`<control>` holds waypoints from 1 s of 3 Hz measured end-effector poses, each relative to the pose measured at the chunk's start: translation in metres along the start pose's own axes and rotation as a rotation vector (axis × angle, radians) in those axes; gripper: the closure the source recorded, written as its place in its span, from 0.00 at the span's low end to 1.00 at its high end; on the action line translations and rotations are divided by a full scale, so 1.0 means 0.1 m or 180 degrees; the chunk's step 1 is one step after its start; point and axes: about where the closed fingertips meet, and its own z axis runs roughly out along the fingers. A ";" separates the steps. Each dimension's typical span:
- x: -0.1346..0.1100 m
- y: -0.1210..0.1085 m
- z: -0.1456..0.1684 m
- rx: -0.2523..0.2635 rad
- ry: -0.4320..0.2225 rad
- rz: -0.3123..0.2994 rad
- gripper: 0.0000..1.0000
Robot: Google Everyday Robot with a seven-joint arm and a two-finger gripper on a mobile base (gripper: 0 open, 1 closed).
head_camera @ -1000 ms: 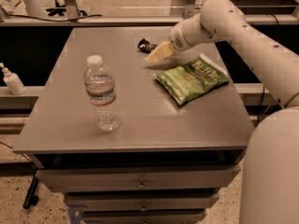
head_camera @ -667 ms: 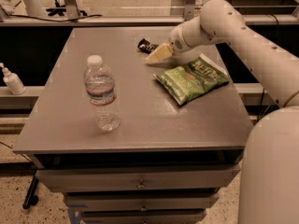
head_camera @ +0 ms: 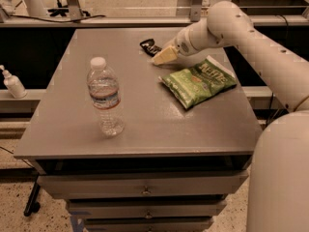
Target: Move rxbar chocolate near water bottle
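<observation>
The rxbar chocolate [head_camera: 149, 46] is a small flat black wrapper lying at the far middle of the grey table [head_camera: 145, 120]. My gripper [head_camera: 162, 56] is low over the table just right of and in front of the bar, its cream tip pointing at it; touching or apart, I cannot tell. The water bottle [head_camera: 104, 97] is clear with a white cap and stands upright at the front left, well away from the bar and the gripper.
A green chip bag [head_camera: 198, 81] lies right of the table's middle, just below my arm [head_camera: 227, 25]. A small white pump bottle [head_camera: 12, 82] stands on a lower ledge at the far left. Drawers sit under the table's front edge.
The arm has shifted only slightly; the gripper stays beside the black bar. The bar has shifted and turned slightly; the bottle and bag have not moved.
</observation>
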 end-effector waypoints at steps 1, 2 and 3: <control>-0.01 0.00 -0.01 -0.0001 -0.0002 -0.0002 0.85; -0.01 0.00 -0.01 -0.0001 -0.0002 -0.0003 1.00; -0.01 0.00 -0.01 -0.0001 -0.0003 -0.0003 1.00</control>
